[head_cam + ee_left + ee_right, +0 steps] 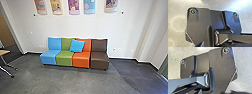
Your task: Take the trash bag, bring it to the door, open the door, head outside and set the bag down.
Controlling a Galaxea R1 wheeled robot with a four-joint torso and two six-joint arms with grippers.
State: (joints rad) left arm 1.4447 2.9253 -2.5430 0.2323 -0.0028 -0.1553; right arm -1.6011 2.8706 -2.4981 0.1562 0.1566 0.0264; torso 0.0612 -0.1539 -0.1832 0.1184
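Head view — blue cushion [77, 46] on multicoloured seats [81, 60] — posters [74, 7] above.

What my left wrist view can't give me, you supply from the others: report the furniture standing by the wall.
Observer: In the head view, four seats stand side by side by the wall: a light blue seat, a green seat, an orange seat and a brown seat.
Operator: Tell me what's lying on them.
Observer: A bright blue cushion, leaning tilted where the green and orange backs meet.
Operator: Now give me what's above them.
Observer: A line of colourful posters on the wall.
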